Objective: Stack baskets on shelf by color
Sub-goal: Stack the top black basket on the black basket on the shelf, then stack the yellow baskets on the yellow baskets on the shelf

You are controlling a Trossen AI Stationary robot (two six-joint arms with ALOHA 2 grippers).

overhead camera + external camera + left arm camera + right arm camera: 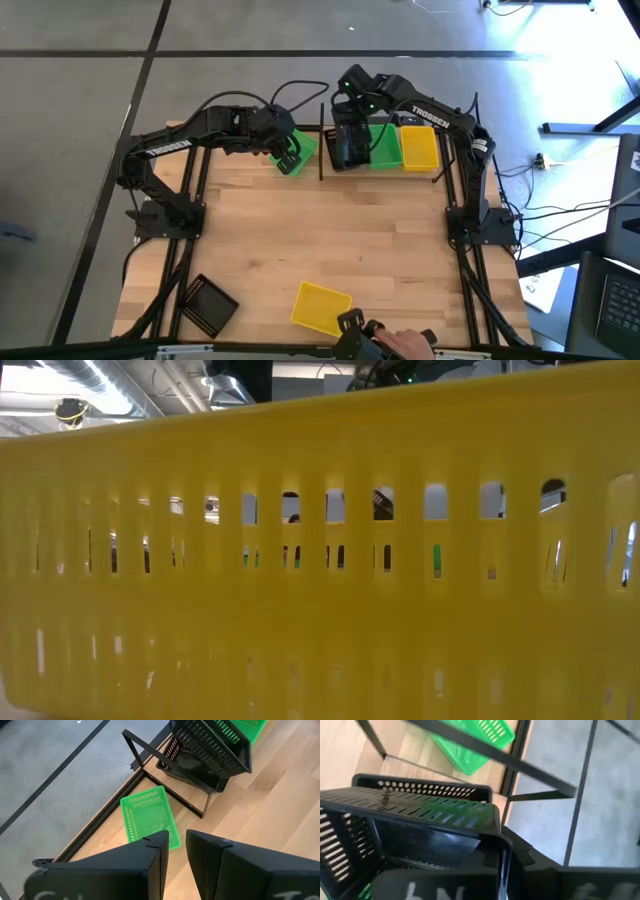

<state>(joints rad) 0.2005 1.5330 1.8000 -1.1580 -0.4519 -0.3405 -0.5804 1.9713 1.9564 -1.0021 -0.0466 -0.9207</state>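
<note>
A green basket lies flat on the tabletop beside the shelf's black frame. My left gripper hovers above it, slightly open and touching nothing. My right gripper is over the shelf's left end, shut on a black basket. That basket is tilted above a second black basket standing on the shelf. A green basket and a yellow one sit further right on the shelf. My right gripper has the black basket by its rim and wall near one corner, one finger inside and one outside. The fingers come from above, slanting down. The basket is tilted, and its low end is over the second black basket; whether they touch I cannot tell.
Near the table's near edge lie a yellow basket, which fills the low view, and a black basket. A person's hand shows at the near edge. The middle of the tabletop is bare wood.
</note>
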